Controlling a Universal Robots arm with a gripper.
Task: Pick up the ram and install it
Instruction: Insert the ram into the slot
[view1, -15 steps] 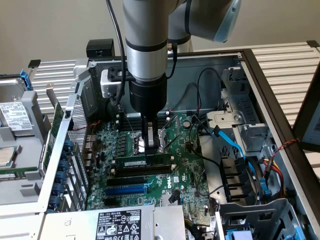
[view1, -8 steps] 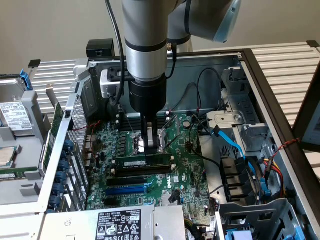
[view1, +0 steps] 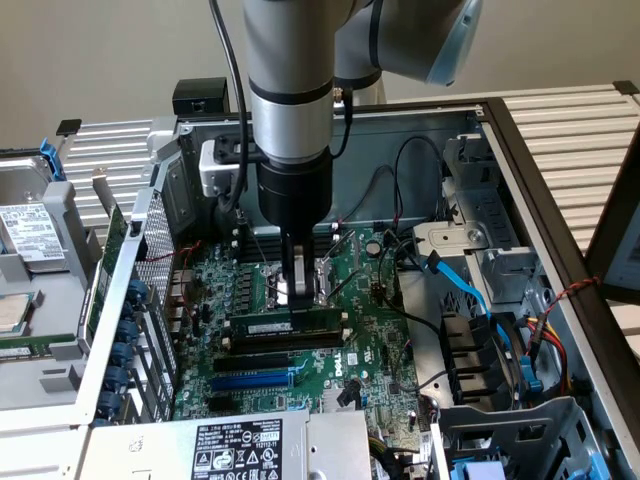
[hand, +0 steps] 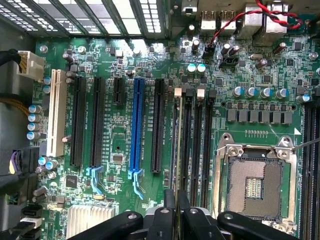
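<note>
The ram (view1: 268, 326) is a long dark-green stick with a small white label. It stands on edge along the black memory slot farthest from the CPU socket, on the motherboard (view1: 370, 340). My gripper (view1: 300, 298) comes straight down on its top edge, shut on the ram near its middle. In the wrist view the ram (hand: 176, 135) appears edge-on as a thin pale line running away from my gripper (hand: 176, 204). The black fingers (hand: 167, 212) pinch it from both sides. I cannot tell how deep it sits in the slot.
Free black memory slots (hand: 197, 140) lie beside the ram, then the open CPU socket (hand: 255, 185). On the other side are a long blue slot (hand: 136, 125), black expansion slots and a white slot (hand: 56, 112). Blue cables (view1: 470, 290) and the metal drive cage crowd the exterior view's right.
</note>
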